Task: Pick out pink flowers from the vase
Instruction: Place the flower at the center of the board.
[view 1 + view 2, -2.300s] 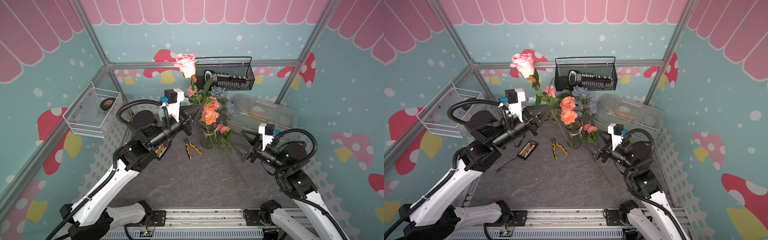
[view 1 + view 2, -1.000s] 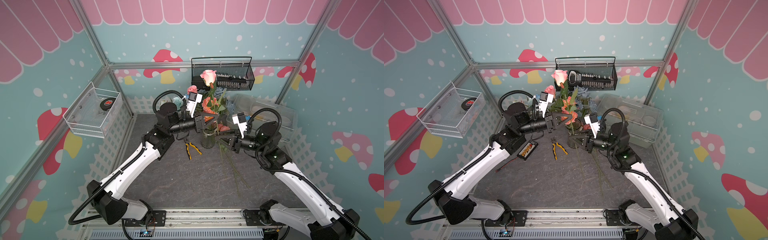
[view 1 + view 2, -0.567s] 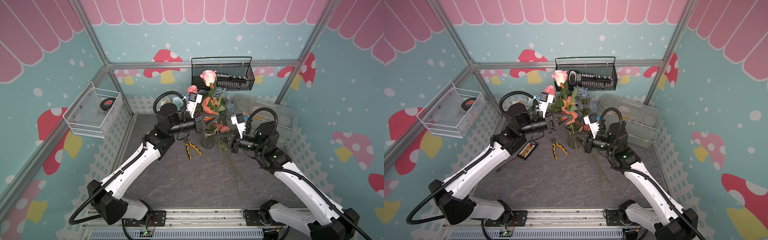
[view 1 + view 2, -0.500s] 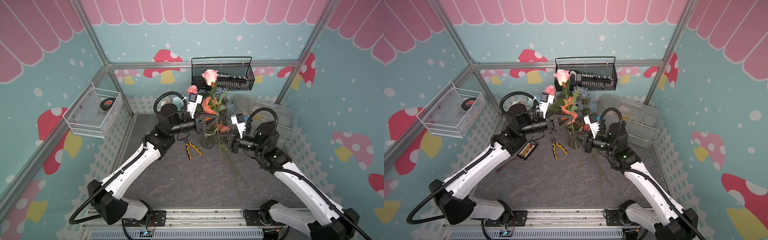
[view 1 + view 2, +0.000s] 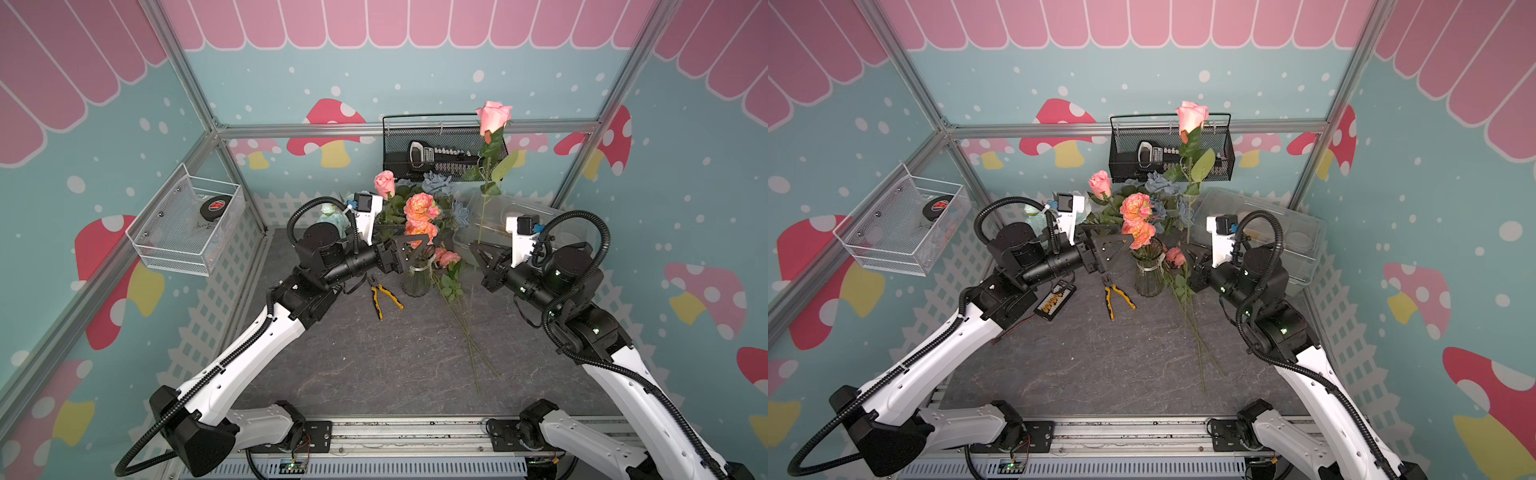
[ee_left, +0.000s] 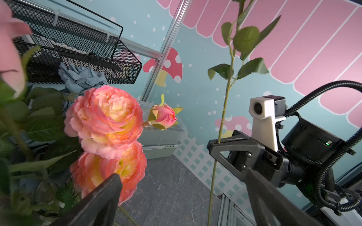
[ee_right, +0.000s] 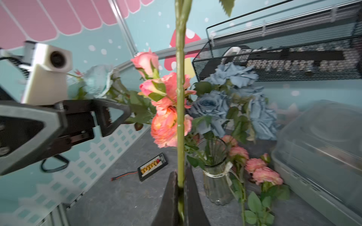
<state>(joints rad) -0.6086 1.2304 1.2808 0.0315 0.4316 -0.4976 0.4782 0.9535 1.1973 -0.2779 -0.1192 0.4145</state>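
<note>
Table [image 5: 374, 365]: several pink flowers [image 5: 446, 257] already lie flat on it just right of the vase [image 5: 417, 279], stems running toward the front edge. Plastic box [image 5: 1287, 232] is behind my right arm, not involved.

My right gripper [image 7: 181, 176] is clenched on the stem of a long pink rose [image 5: 493, 116]. The rose is upright, bloom high in front of the wire basket [image 5: 440, 153], lower stem hanging free under the jaws, clear of the vase.

My left gripper [image 5: 1115, 249] is released: jaws wide, empty, at the bunch's left side, one finger just in front of the coral blooms [image 5: 419, 208].

Step in hand, as I read it: carry this rose off and set it down. Task roughly midway.

Left in the vase: the coral blooms and a short pink rose [image 5: 384, 183], mixed with blue roses [image 5: 436, 183] that stay.

Next, right: tip the rose flat, lower it beside the pile, let go.

Next, left: close on a coral stem below the head, not on the petals, and pull straight up. The glass vase may tip or drag. Pliers [image 5: 384, 295] lie just left of the vase, so avoid them.
</note>
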